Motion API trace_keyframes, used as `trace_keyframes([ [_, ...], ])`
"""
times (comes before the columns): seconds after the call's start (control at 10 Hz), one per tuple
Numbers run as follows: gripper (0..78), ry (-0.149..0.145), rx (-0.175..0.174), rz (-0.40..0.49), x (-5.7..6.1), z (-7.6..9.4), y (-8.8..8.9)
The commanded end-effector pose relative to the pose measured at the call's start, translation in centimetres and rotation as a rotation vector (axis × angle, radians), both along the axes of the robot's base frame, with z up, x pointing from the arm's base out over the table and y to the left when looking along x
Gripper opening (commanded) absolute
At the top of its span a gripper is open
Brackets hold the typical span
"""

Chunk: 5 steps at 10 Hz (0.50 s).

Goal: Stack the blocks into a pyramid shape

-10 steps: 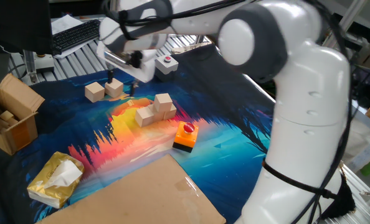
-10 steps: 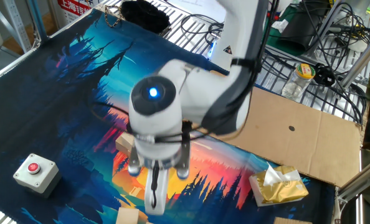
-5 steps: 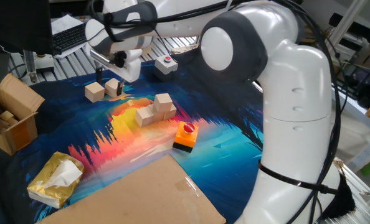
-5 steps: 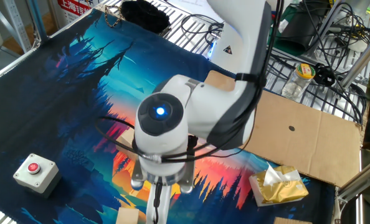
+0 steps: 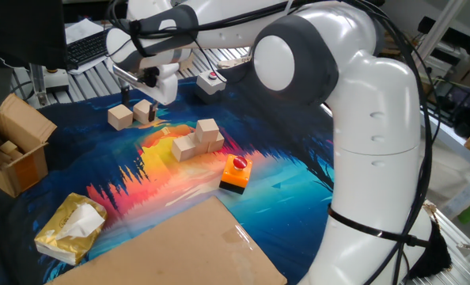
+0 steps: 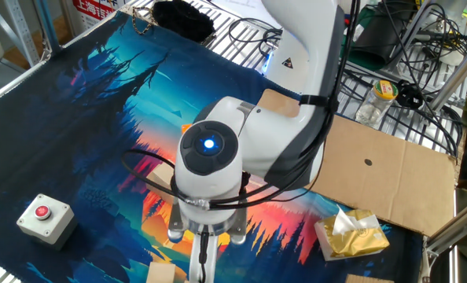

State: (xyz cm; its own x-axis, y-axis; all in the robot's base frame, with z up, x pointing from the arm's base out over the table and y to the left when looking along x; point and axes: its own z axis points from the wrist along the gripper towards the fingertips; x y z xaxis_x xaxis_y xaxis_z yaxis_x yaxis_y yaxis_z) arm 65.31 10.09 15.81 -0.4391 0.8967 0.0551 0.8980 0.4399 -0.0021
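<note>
The white arm (image 5: 361, 134) is reaching across the desk (image 5: 314, 198), which is covered by a mat printed with a forest in blue, orange and red. The pincer (image 5: 139, 102) is hanging at the far left side of the mat, its dark fingers (image 5: 142, 104) pointing down right above a pair of loose wooden blocks. One block (image 5: 145, 112) is sitting directly under the fingertips, partly hidden by them, and the second block (image 5: 119, 117) is lying just beside it to the left, apart from the pincer. The pincer is open, but I cannot tell whether it is touching the block below it: the fingers are too small and dark in one fixed view, and in the other fixed view the arm's wrist is covering them.

Near the middle of the mat a cluster of blocks (image 5: 198, 139) is standing together on the yellow patch, with one block (image 5: 206, 127) resting on top of the lower ones. How many blocks are making up the lower row is hard to tell.

An orange-and-black block with a red button (image 5: 236, 174) is sitting just to the right of the cluster. A grey box with a red button (image 6: 43, 216) is lying at the mat's far edge. An open cardboard box (image 5: 13, 146) is standing at the left, a crumpled yellow packet (image 5: 70, 227) is lying in front of it, and a flat sheet of cardboard (image 5: 180, 249) is covering the near corner.
</note>
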Motion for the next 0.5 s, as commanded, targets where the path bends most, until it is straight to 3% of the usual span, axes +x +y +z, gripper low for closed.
trace_keyframes([
  [0.1, 77.5, -0.016, 0.027, 0.028, 0.08, 0.16, 0.0],
  [0.2, 77.5, -0.023, 0.055, 0.023, 0.08, 0.16, 0.0],
  [0.4, 77.5, -0.023, 0.047, -0.03, 0.08, 0.16, 0.0],
  [0.5, 77.5, -0.023, 0.044, -0.066, 0.73, -0.18, 0.15],
])
